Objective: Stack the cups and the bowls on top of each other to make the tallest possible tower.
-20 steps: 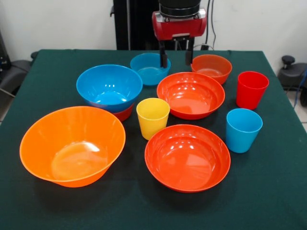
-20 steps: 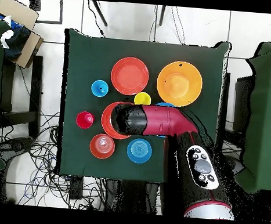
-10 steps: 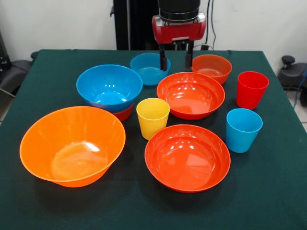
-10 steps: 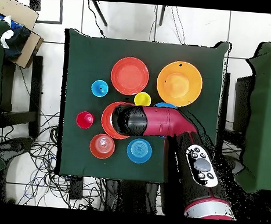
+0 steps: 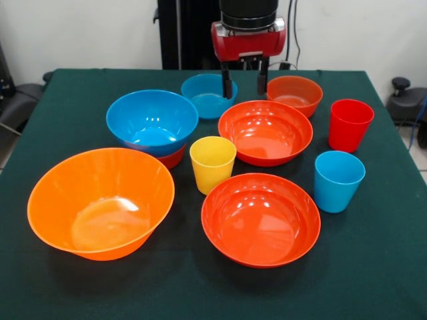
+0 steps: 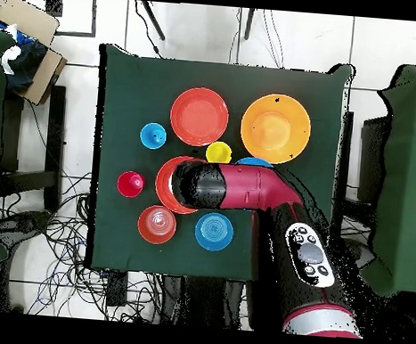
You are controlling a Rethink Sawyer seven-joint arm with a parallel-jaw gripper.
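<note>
My gripper (image 5: 245,85) is open and empty. It hangs above the far rim of a wide red-orange bowl (image 5: 265,132), between the small blue bowl (image 5: 204,97) and a small red-orange bowl (image 5: 294,93). The large blue bowl (image 5: 152,120) sits on the other small red-orange bowl (image 5: 173,159). The huge orange bowl (image 5: 100,202) and the second wide red-orange bowl (image 5: 261,219) stand near the front. The yellow cup (image 5: 213,163), light blue cup (image 5: 339,180) and red cup (image 5: 349,125) stand upright and apart. In the overhead view the arm (image 6: 237,186) hides the gripper.
All lies on a dark green table (image 5: 373,267). In the overhead view a cardboard box (image 6: 30,36) sits off the table's left corner, and cables lie on the floor (image 6: 53,256).
The gripper has barely shifted over the far bowls, and the arm's elbow has moved a little. No bowl or cup has moved.
</note>
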